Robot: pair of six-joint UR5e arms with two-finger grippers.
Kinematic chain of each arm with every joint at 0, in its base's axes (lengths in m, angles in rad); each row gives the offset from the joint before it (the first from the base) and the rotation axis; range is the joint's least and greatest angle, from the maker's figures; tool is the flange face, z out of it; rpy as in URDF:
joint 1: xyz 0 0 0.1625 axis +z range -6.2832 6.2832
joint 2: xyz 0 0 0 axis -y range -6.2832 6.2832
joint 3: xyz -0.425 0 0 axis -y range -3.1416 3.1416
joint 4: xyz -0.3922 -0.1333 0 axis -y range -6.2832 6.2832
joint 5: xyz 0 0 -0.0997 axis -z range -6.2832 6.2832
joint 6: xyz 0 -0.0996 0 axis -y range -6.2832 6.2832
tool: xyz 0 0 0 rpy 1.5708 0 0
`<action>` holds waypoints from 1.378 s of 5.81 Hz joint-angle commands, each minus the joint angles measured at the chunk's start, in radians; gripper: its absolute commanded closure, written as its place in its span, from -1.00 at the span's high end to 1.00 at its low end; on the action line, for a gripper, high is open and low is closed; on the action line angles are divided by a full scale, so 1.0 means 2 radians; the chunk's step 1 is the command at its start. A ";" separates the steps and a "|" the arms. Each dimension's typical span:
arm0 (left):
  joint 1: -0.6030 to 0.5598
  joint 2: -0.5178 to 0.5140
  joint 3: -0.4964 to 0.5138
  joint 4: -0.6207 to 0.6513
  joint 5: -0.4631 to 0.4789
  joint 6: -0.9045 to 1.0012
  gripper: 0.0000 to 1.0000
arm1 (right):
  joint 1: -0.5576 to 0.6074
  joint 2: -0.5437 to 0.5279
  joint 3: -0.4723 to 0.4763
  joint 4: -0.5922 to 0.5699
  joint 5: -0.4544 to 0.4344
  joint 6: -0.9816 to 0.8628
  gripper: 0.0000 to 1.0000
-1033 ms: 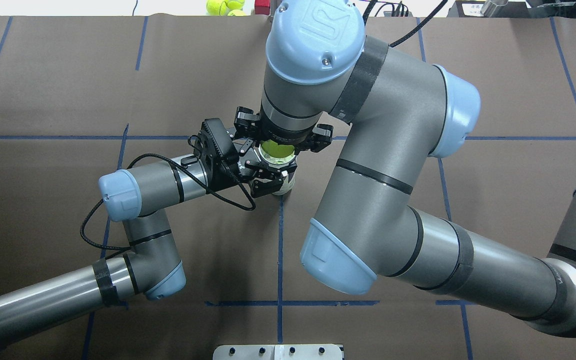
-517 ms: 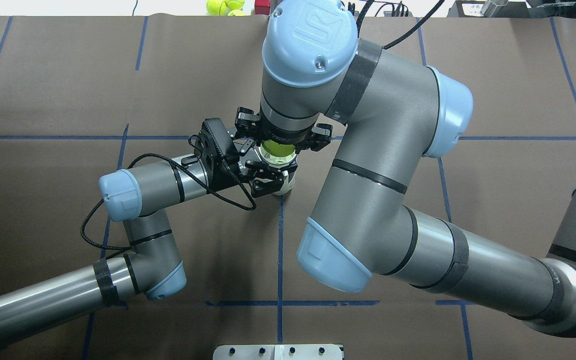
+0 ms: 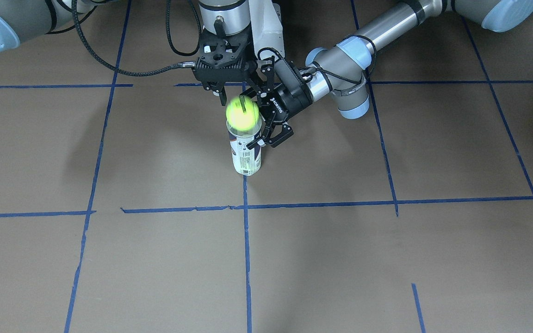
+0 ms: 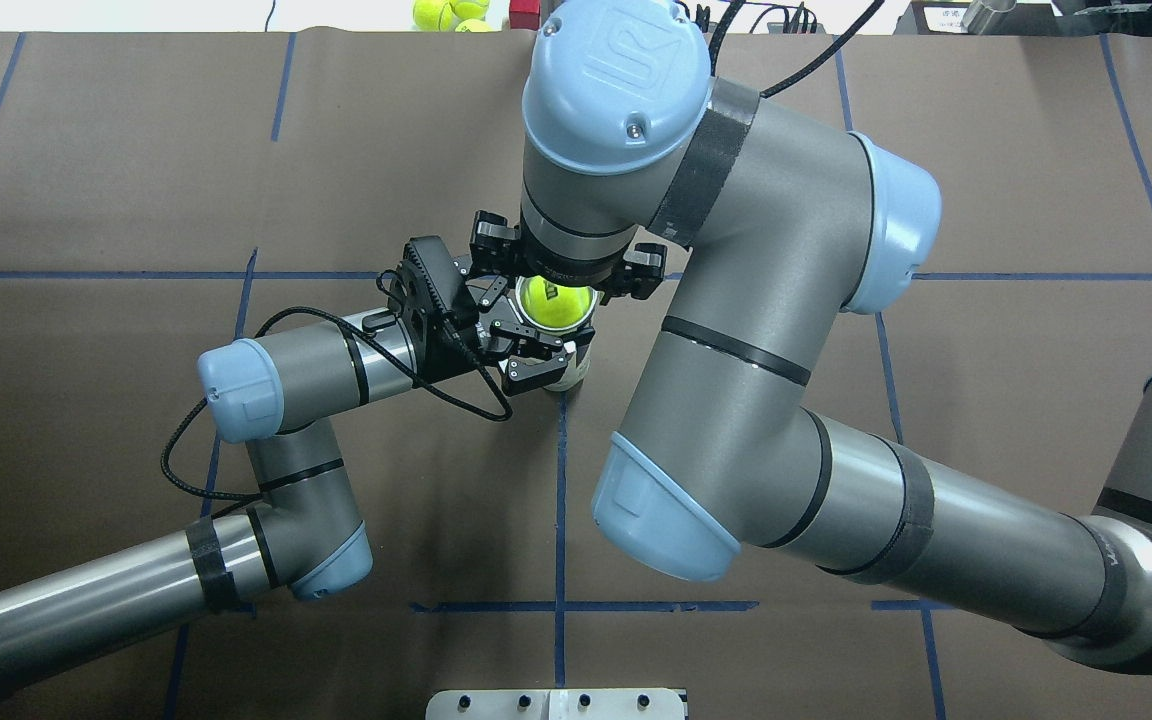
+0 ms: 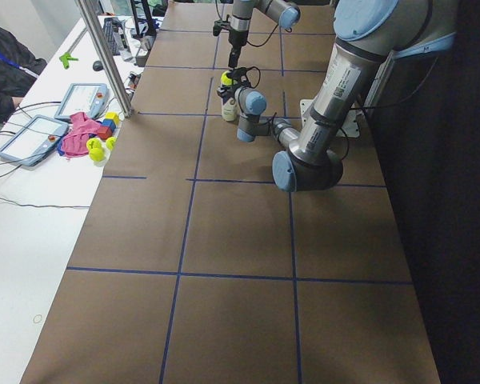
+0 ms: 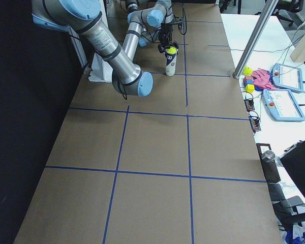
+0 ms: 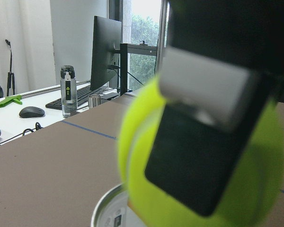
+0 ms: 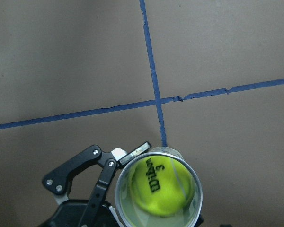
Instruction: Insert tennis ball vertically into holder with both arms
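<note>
A clear plastic cylindrical tube (image 3: 246, 159) with a navy-and-white label stands upright on the brown paper-covered desk (image 3: 155, 259), its base on a blue tape line (image 3: 246, 240). The left gripper (image 3: 266, 132) reaches in level from the side, and its black fingers (image 8: 102, 187) pinch the upper part of the tube, one on either side just under the rim.

The right gripper (image 3: 235, 101) points straight down over the open mouth. A fuzzy yellow-green tennis ball (image 3: 241, 118) sits at that mouth. From across the desk it caps the top of the tube and looks blurred. In the right wrist view it lies inside the ring of the rim, its black print facing up (image 8: 163, 187). In the left wrist view one grey-and-black finger pad (image 7: 203, 142) of the right gripper lies across the ball's face, just above the rim. The right fingers are opening and stand spread off the ball.

The silver-grey left arm (image 4: 116, 580) is folded low. The right arm (image 4: 736, 330) arches high above the tube.
</note>
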 commanded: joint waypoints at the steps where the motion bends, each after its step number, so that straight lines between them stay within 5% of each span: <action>1: 0.000 0.000 0.000 -0.001 0.000 0.000 0.70 | 0.000 0.000 0.000 0.000 -0.001 -0.001 0.74; 2: 0.000 0.000 0.000 -0.001 -0.001 0.000 0.70 | 0.000 0.000 0.001 -0.001 0.000 -0.008 0.99; 3: -0.001 0.000 0.000 -0.002 0.000 0.000 0.70 | 0.007 -0.001 0.001 -0.001 0.004 -0.039 1.00; 5: -0.002 0.001 -0.002 -0.002 0.000 0.000 0.74 | 0.073 -0.014 0.005 -0.001 0.089 -0.099 1.00; 8: -0.011 0.001 -0.025 -0.005 -0.001 -0.016 0.77 | 0.140 -0.092 0.018 -0.001 0.124 -0.230 1.00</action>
